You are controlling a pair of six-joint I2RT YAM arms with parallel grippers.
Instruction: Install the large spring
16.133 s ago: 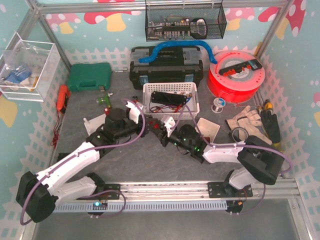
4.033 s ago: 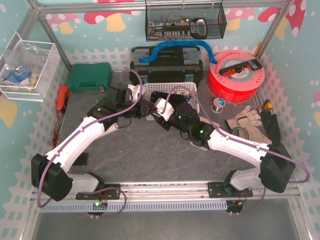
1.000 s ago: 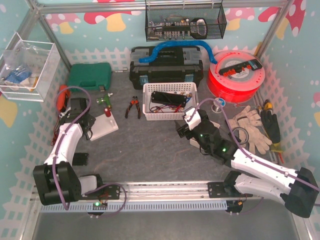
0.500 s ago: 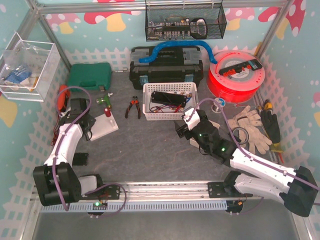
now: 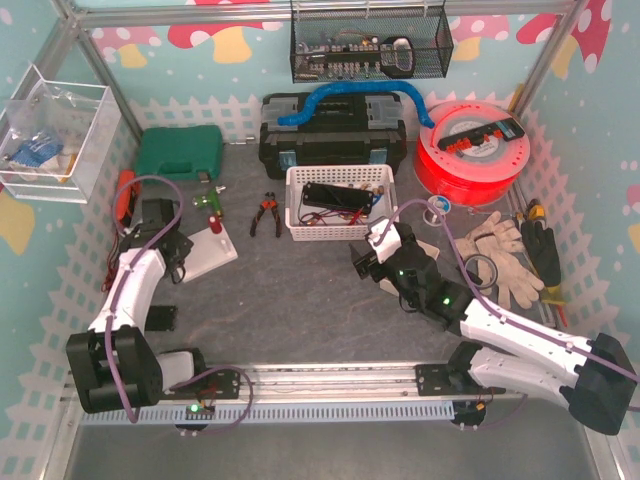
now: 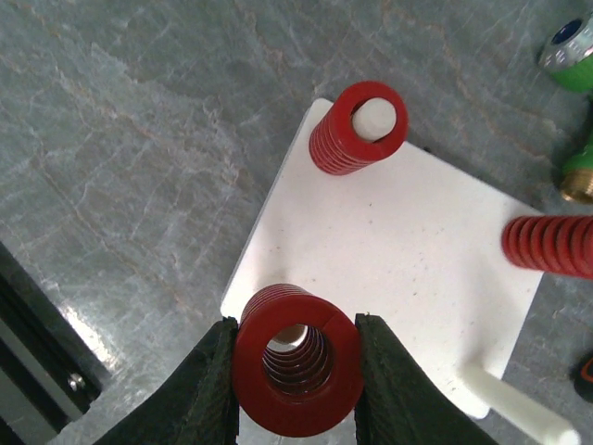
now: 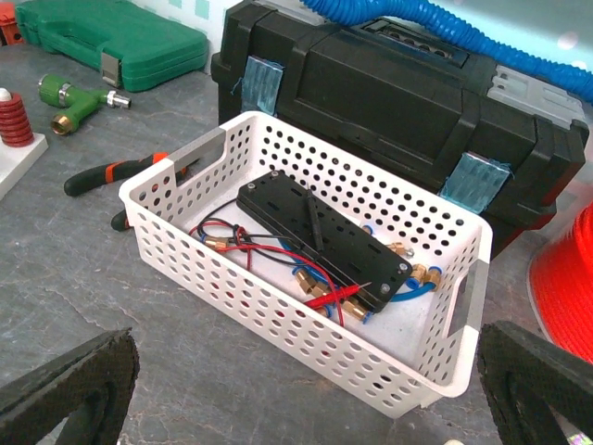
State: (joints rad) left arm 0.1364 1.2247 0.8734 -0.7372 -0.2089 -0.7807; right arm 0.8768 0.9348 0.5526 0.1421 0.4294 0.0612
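Observation:
My left gripper point(image 6: 296, 371) is shut on the large red spring point(image 6: 296, 366), its black fingers point(image 6: 208, 389) pressing both sides. The spring hangs upright over the near corner of the white peg plate point(image 6: 408, 241), and something white shows through its bore. On the plate, a smaller red spring point(image 6: 357, 125) sits on a peg and another red spring point(image 6: 551, 246) stands on a peg at the right edge. A bare white peg point(image 6: 510, 403) sticks out near the corner. From above, the left gripper point(image 5: 178, 262) is at the plate point(image 5: 212, 250). My right gripper point(image 5: 365, 255) stands open and empty before the white basket point(image 5: 342, 232).
The basket point(image 7: 306, 343) holds a black block with wires and brass fittings. Behind it are a black toolbox point(image 7: 398, 93) and a green case point(image 7: 102, 37). Red-handled pliers point(image 7: 111, 176) and a green fitting point(image 7: 74, 102) lie between basket and plate. Gloves point(image 5: 505, 250) and a red spool point(image 5: 470, 150) lie on the right.
Four seconds ago both grippers met near the basket; the left has since carried the spring to the plate and the right has drawn back. Over the last second the left gripper moved a little.

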